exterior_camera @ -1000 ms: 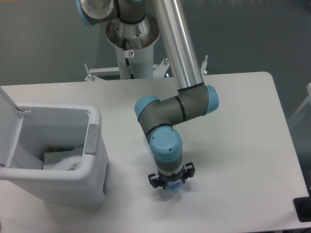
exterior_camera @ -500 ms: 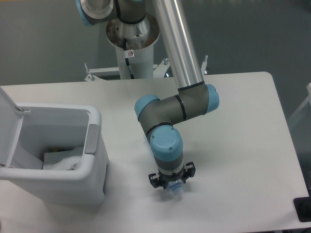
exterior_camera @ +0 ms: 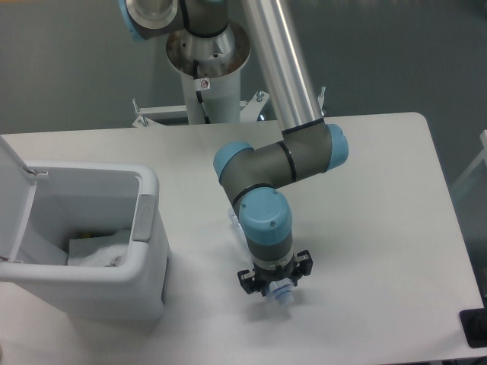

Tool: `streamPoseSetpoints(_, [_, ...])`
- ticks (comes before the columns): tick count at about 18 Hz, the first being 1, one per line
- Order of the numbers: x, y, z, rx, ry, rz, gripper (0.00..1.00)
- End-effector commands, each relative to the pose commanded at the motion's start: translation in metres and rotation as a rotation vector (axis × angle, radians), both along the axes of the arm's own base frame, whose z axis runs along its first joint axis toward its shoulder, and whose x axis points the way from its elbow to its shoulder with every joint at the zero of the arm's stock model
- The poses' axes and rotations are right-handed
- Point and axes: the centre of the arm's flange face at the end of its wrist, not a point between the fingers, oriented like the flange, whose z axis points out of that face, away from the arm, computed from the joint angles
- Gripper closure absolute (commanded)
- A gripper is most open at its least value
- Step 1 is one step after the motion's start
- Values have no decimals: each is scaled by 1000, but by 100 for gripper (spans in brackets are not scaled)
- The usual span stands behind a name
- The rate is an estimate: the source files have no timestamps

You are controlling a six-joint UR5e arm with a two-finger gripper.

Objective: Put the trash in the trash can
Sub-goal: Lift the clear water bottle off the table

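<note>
One crushed bottle (exterior_camera: 281,293) peeking under end effector (exterior_camera: 275,289), grip state unclear

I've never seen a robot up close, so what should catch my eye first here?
The big grey and blue robot arm reaches down over the middle of the white table, its pincer low over a bluish plastic bottle. At the left stands a white trash can, lid open, with a clear packet lying inside.

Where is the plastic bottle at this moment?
The bottle is at the front centre of the table, under the gripper, right of the trash can; only parts of its two ends show.
</note>
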Motion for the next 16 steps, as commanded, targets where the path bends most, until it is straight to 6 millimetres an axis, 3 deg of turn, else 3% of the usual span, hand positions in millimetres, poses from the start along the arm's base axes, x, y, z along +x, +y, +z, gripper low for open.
streamPoseSetpoints(3, [-16,-3,59,81,74,18,30])
streamPoseSetpoints(6, [-23,-11,106,194,153,44,30])
streamPoseSetpoints(12, [-14,-17,220,444,195,-9,30])
streamPoseSetpoints(16, [11,-21,282,587,197,-82,30])
